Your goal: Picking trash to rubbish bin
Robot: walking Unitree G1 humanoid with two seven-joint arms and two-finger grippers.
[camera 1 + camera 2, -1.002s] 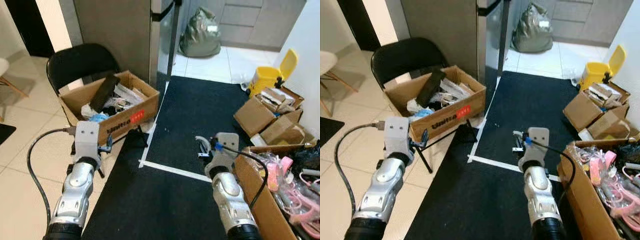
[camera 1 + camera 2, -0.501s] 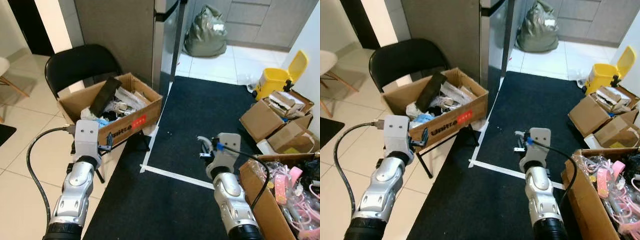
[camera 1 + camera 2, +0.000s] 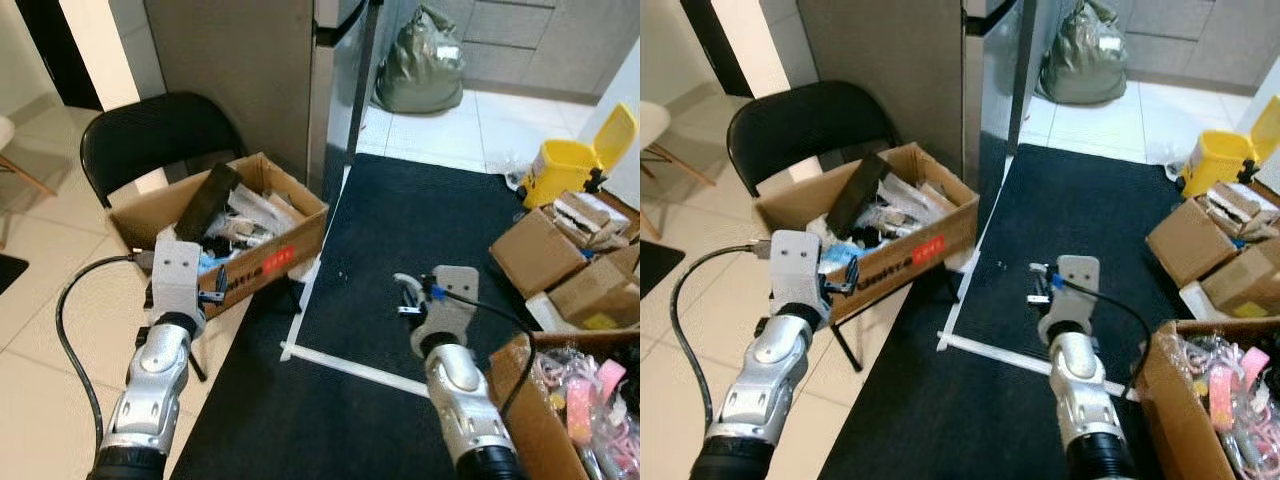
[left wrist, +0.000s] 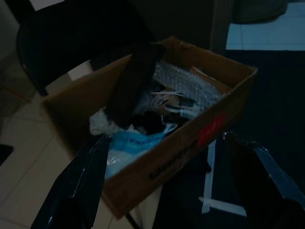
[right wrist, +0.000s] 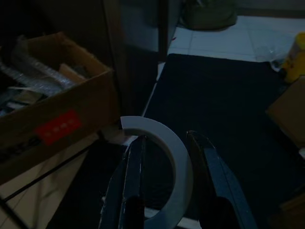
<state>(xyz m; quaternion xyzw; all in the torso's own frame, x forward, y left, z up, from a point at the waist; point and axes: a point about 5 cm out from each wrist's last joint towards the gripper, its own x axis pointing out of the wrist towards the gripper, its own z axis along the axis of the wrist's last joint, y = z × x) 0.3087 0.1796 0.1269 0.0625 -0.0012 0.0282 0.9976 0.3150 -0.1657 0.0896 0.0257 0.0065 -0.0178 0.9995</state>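
My right gripper (image 5: pixel 169 200) is shut on a white tape ring (image 5: pixel 180 157), held high over the black mat (image 3: pixel 420 220); the ring (image 3: pixel 405 284) curls out ahead of the wrist. My left gripper (image 4: pixel 167 191) is open with nothing between its fingers, right in front of a cardboard box of trash (image 3: pixel 272 262) that rests on a black folding chair (image 3: pixel 150 140). The box holds bubble wrap, a blue bag and a long black item (image 4: pixel 133 81). A yellow rubbish bin (image 3: pixel 575 160) with its lid up stands at the far right.
A tall grey cabinet (image 3: pixel 240 70) rises behind the chair. A green rubbish bag (image 3: pixel 425 65) sits on the tiles beyond the mat. Cardboard boxes (image 3: pixel 550 250) crowd the right side, and one near box (image 3: pixel 525 400) holds pink items. A white tape line (image 3: pixel 340 365) crosses the mat.
The whole picture has shifted, so the camera moved; the boxes on the right slid toward the right edge. Both arms keep their pose, and the ring stays in the right gripper.
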